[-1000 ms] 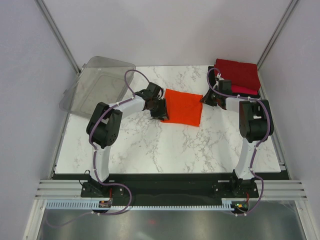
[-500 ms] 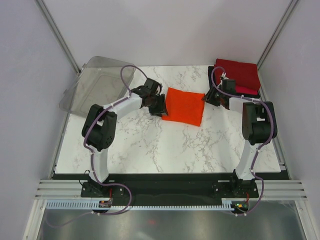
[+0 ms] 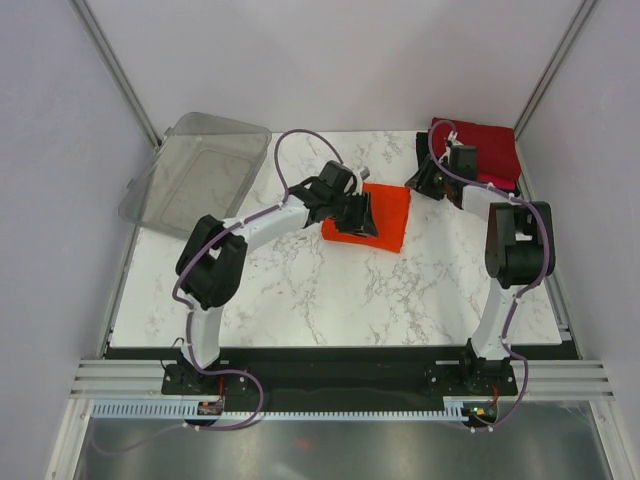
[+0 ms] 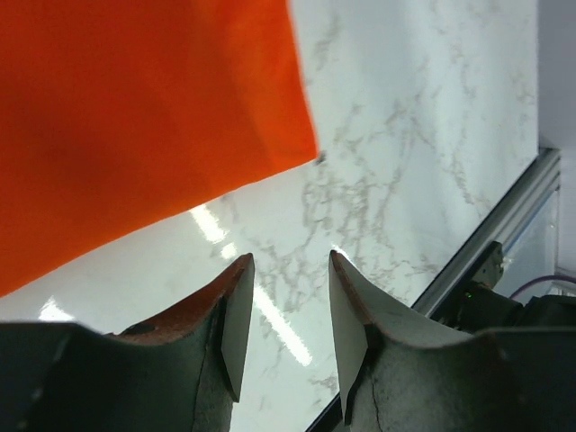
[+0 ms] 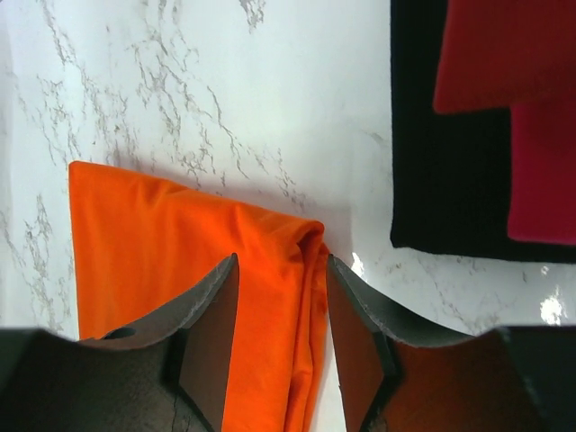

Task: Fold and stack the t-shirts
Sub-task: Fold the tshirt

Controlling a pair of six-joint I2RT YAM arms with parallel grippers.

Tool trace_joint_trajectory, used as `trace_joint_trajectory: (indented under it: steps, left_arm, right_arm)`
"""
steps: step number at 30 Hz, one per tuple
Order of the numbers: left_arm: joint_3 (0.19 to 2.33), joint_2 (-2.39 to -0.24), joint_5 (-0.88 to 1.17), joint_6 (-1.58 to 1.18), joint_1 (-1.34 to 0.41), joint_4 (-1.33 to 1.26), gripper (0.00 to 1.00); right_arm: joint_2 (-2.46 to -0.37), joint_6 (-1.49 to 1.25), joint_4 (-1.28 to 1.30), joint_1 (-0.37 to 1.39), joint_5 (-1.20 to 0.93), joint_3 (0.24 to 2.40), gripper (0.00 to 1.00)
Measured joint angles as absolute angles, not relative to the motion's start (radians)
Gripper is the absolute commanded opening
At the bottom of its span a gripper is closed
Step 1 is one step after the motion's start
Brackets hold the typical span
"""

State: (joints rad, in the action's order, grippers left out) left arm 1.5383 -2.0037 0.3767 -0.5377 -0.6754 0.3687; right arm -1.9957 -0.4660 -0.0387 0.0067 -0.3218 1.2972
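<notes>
Gaping part-way, the right claw (image 5: 282,263) is hovering at the far right corner of the orange t-shirt (image 5: 171,252). Its two fingers (image 5: 209,342) are standing apart on either side of the folded edge and are pinching nothing. Whether they are brushing the cloth I cannot tell. The bunched fold of that corner is showing in the gap between them, lying flat on the marble worktop (image 3: 330,290).

Just beyond this claw, towards the far right corner of the worktop, the other shirts are sitting in a stack. The black t-shirt (image 5: 414,135) is lying at the bottom with its left side sticking out. The pinkish-red t-shirt (image 5: 544,171) is peeking out above it at the near side, and the dark red t-shirt (image 5: 495,45) is resting on top. A strip of bare marble is separating the stack from the orange corner.

The left claw (image 4: 288,261) is also standing open and holding nothing, with only marble showing between its fingertips. In its wrist view the orange t-shirt's edge and one corner are lying just ahead of the tips, not between them. From above, this claw is hanging over the shirt's left side and hiding that edge. The shirt itself is lying as a folded rectangle in the far half of the worktop, about midway between the left and right edges.

Well apart from everything, the clear bin (image 3: 200,170) is sitting tilted at the far left corner, overhanging the worktop's left edge.
</notes>
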Motion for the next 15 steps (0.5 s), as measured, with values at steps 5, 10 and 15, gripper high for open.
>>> trace_joint_trajectory:
  steps: [5,10,15]
  left_arm:
    - [1.569,-2.038,0.421,-0.553,-0.733,0.230,0.47]
    - [1.595,-2.121,0.432,-0.566,-0.752,0.141,0.46]
    - [1.623,-2.209,0.428,-0.571,-0.764,0.098,0.46]
  right_arm:
    - [-2.040,-0.481,-0.057,0.007,-0.347,1.329,0.51]
    - [-2.079,-0.498,-0.071,0.007,-0.352,1.329,0.50]
    - [-2.122,-0.518,-0.106,-0.010,-0.363,1.329,0.46]
